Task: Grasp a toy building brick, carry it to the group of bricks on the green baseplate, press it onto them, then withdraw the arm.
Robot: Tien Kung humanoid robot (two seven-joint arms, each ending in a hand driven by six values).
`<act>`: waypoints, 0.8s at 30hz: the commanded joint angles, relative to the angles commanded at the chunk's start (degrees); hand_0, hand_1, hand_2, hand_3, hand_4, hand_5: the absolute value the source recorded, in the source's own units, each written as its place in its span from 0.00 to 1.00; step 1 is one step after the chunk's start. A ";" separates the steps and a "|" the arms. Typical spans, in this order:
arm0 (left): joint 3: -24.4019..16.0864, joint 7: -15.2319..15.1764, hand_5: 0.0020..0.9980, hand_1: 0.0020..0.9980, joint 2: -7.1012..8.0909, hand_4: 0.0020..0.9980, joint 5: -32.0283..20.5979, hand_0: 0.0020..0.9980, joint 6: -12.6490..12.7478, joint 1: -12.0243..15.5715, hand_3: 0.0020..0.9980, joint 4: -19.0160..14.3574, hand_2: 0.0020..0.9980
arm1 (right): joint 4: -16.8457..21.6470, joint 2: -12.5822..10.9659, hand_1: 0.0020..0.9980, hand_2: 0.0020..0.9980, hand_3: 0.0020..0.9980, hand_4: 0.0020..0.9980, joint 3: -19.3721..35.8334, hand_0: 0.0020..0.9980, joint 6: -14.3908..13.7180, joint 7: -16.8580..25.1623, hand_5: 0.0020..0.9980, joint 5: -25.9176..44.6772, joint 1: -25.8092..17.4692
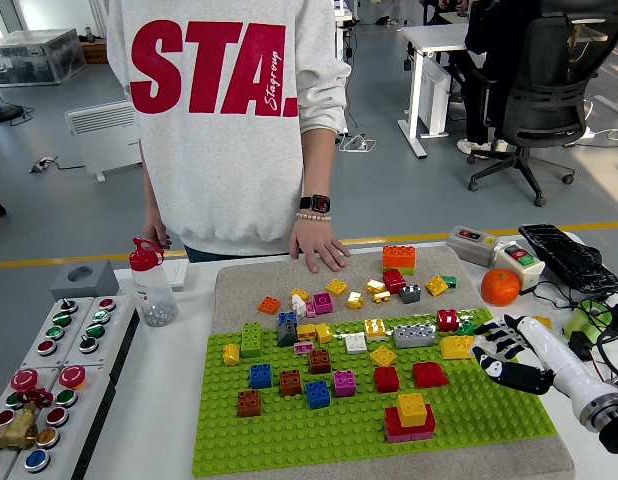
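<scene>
Right robot hand [509,352]: fingers loose, empty | yellow-on-red brick stack [410,415] | green baseplate [289,430]

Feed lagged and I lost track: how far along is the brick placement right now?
Early. Nothing looks placed by this hand yet. In hand: the right hand is over the right edge of the green baseplate, beside a yellow brick; whether it grips a brick is unclear. Left: carry one to the group, such as the yellow-topped stack, press, withdraw. The person's hand rests at the far side.
</scene>
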 joint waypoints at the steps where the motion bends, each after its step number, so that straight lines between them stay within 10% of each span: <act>1: 0.01 0.00 1.00 0.61 0.00 0.24 -0.01 0.67 0.00 0.00 0.44 0.00 0.57 | 0.40 0.05 0.58 0.57 0.58 0.50 0.47 0.53 0.02 0.44 0.17 2.41 -0.07; 24: 0.20 0.00 1.00 0.61 -0.02 0.24 -0.19 0.67 -0.02 -0.11 0.44 0.00 0.57 | 4.03 1.50 0.57 0.56 0.58 0.49 7.28 0.50 -0.55 5.11 0.15 51.48 -1.03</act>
